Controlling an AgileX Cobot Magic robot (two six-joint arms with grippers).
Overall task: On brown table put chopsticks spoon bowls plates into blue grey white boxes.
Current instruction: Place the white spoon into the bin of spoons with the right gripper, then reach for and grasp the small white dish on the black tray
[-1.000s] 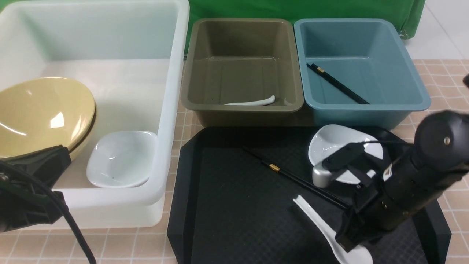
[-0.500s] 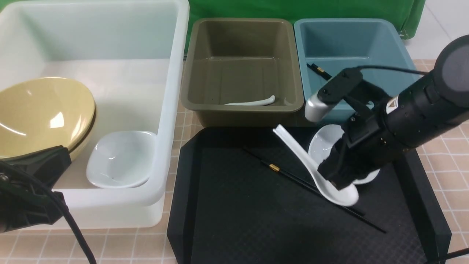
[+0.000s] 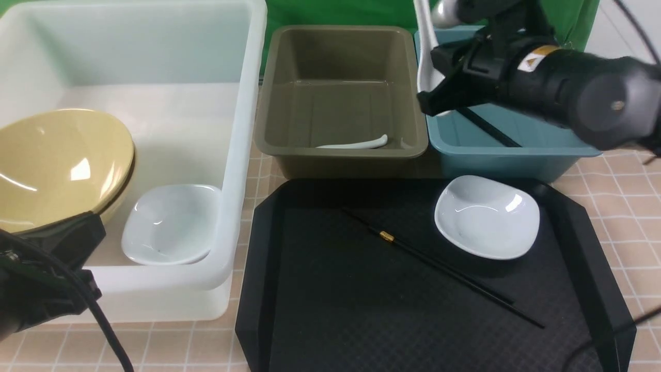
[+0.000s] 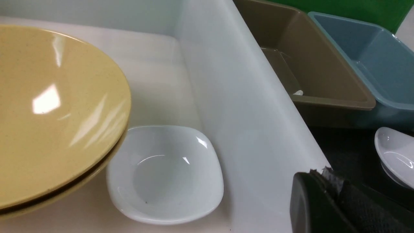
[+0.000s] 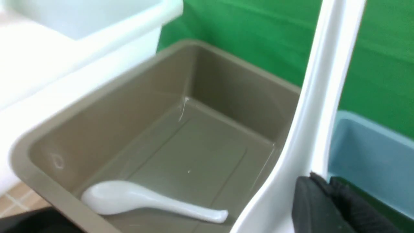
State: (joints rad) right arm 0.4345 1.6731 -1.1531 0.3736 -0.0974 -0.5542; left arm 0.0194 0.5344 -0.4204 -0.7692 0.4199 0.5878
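White spoon now higher, apparently above the boxes' rims.

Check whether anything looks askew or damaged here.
No damage shows. The one askew thing is the upper yellow bowl in the big white tub: it sits tilted, not flat, nested in another yellow bowl. The white dish beside them sits flat.

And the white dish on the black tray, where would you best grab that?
Probably by the rim of the dish, at its near edge, coming from above with one finger inside: it sits open side up, its thin edge raised, with bare tray in front.
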